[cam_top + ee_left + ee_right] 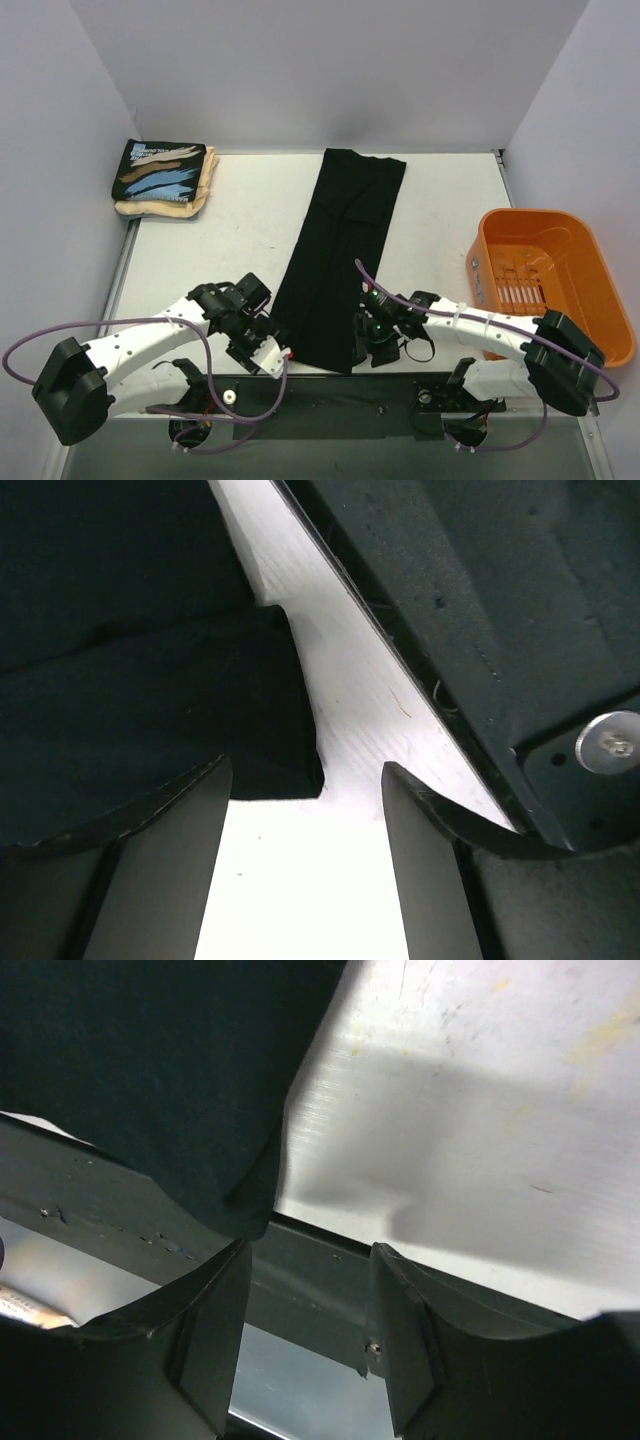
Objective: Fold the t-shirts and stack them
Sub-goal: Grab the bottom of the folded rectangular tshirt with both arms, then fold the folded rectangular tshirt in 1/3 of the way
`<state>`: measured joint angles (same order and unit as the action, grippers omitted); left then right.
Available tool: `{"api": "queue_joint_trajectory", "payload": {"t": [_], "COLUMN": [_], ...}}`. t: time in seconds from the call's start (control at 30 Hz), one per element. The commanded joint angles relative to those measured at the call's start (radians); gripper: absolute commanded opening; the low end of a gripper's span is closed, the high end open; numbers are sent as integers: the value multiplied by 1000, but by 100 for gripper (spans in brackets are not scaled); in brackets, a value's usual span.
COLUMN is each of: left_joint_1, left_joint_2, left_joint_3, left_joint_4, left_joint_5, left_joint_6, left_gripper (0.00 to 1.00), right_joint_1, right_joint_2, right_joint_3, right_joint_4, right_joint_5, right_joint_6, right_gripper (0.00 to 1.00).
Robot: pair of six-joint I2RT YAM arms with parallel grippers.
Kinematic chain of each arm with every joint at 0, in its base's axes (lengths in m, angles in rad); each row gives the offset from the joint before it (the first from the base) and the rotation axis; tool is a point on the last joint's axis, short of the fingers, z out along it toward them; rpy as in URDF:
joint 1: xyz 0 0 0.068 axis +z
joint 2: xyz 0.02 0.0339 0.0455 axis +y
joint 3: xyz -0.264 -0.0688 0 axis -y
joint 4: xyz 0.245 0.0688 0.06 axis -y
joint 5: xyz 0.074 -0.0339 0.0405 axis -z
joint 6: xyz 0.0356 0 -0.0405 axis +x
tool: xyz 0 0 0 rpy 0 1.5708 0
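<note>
The plain black t-shirt (340, 255) is matt soft cloth; the white table (230, 250) is smooth with a faint sheen and fine scratches; the orange basket (530, 214) is glossy plastic

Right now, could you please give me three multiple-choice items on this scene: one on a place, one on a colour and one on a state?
1. Where does the printed shirt lie?
A. At the far left corner, on the cream shirt
B. In the middle
C. At the near right

2. What colour is the basket?
A. Blue
B. Orange
C. Green

3. How do the left gripper and right gripper stand beside the black shirt?
A. Both open
B. Both shut on cloth
C. One shut

Answers: 1 A, the top view shows it stacked there; 2 B, its walls are plainly orange; 3 A, each wrist view shows a gap between the fingers.
</note>
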<state>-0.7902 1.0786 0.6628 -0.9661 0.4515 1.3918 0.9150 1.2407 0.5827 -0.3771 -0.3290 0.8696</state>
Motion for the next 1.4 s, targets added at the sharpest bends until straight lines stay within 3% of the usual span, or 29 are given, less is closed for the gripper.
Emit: {"api": "queue_joint_trajectory", "payload": {"t": [0.0,0.2,0.27,0.3,0.33,0.37,0.43,0.47,0.5,0.73,0.9,1.07,1.2,1.37], "left_joint_1": [-44,-61,-75,-78,-84,-86,-104,-118,-125,-149,-41,124,177,206], "left_joint_2": [55,109,100,99,98,95,95,96,99,151,308,608,829,977], "left_joint_3": [-63,-117,-129,-131,-131,-129,-114,-89,-71,213,461,808,1084,1250], "left_joint_4": [176,290,296,302,303,303,293,281,255,11,-112,-217,-212,-184], "left_joint_5": [-101,-180,-186,-189,-189,-188,-183,-180,-172,-109,-28,0,-62,-112], "left_joint_6": [30,-20,-22,-27,-40,-45,-65,-83,-97,-299,-382,-454,-522,-560], "left_gripper": [72,67,60,56,48,41,27,18,2,0,0,0,0,0], "right_joint_1": [51,96,96,96,96,97,97,97,96,27,-221,-493,-622,-706], "right_joint_2": [5,138,169,175,178,177,168,155,123,-98,-141,3,157,348], "right_joint_3": [-78,-52,-50,-50,-50,-52,-47,-44,-34,26,130,287,406,557], "right_joint_4": [187,256,270,277,279,279,265,242,225,-9,-124,-190,-203,-213], "right_joint_5": [-19,-54,-61,-65,-68,-73,-88,-94,-103,-157,-205,-243,-271,-274], "right_joint_6": [166,160,163,161,161,163,154,151,147,141,-9,-223,-325,-392], "right_gripper": [46,45,42,35,30,16,1,0,0,0,0,0,0,0]}}
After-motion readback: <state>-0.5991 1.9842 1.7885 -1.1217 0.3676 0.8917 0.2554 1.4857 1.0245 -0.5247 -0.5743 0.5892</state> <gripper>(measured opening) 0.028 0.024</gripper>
